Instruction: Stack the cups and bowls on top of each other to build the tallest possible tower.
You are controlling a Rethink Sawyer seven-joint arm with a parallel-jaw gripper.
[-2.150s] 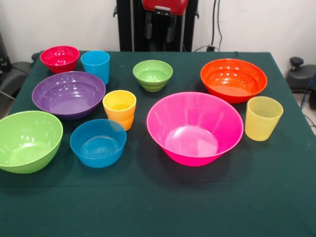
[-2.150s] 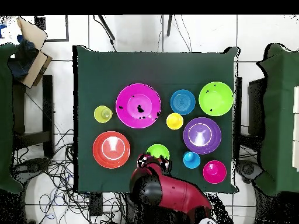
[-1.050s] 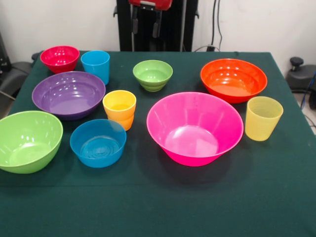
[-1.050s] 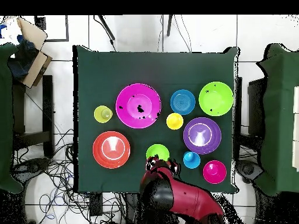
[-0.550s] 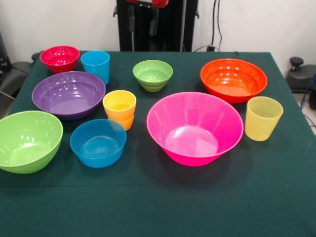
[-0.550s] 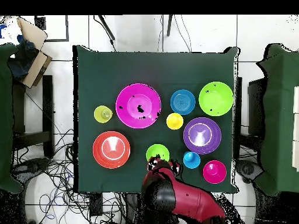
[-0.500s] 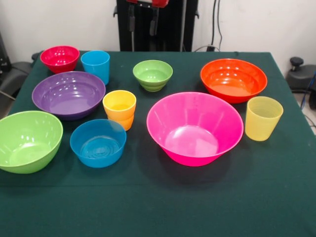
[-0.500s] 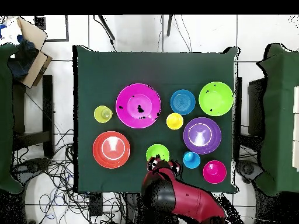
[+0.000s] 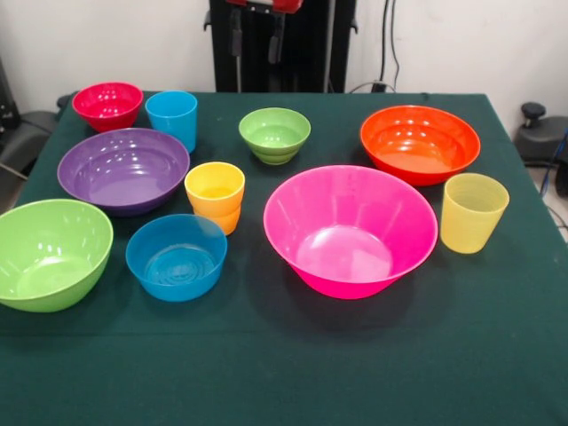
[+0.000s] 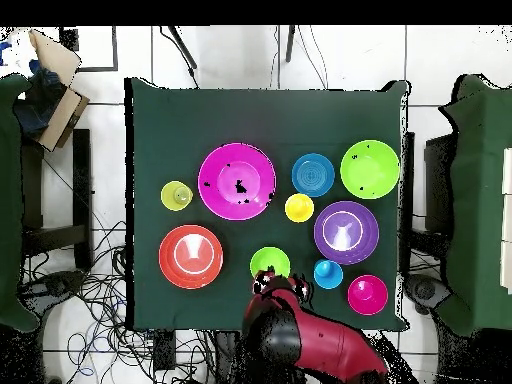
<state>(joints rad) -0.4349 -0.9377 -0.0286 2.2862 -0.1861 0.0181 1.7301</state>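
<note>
Nothing is stacked: you are at the very start, with all ten pieces standing apart and mouth-up on the green tablecloth point(image 9: 373, 373). The gripper point(image 9: 256, 34) hangs at the far edge of the table, high above the cloth, its two dark fingers point(image 9: 236, 37) parted and holding nothing; in the overhead view the arm point(image 10: 300, 335) sits over the table's base-side edge, just behind the small green bowl point(image 9: 274, 134). In the front view the big pink bowl point(image 9: 350, 231) stands near the middle, the orange bowl point(image 9: 419, 143) behind it to the right, and the pale ribbed yellow cup point(image 9: 471, 211) just beside its right rim. To the left, the orange-yellow cup point(image 9: 215, 195) stands between the pink bowl and the purple bowl point(image 9: 123, 169); the mid blue bowl point(image 9: 176, 256) and the big lime green bowl point(image 9: 49, 252) take the near-left corner, the small red bowl point(image 9: 107, 105) and the sky blue cup point(image 9: 171, 117) the far-left. Judgement: the step in hand is choosing a first piece. The pink bowl looks the natural base, being widest. The small green bowl lies nearest the gripper, so you would likely descend onto its rim, close on the wall, and lift clear of its neighbours. Thin glossy rims may slip in the pinch.
</note>
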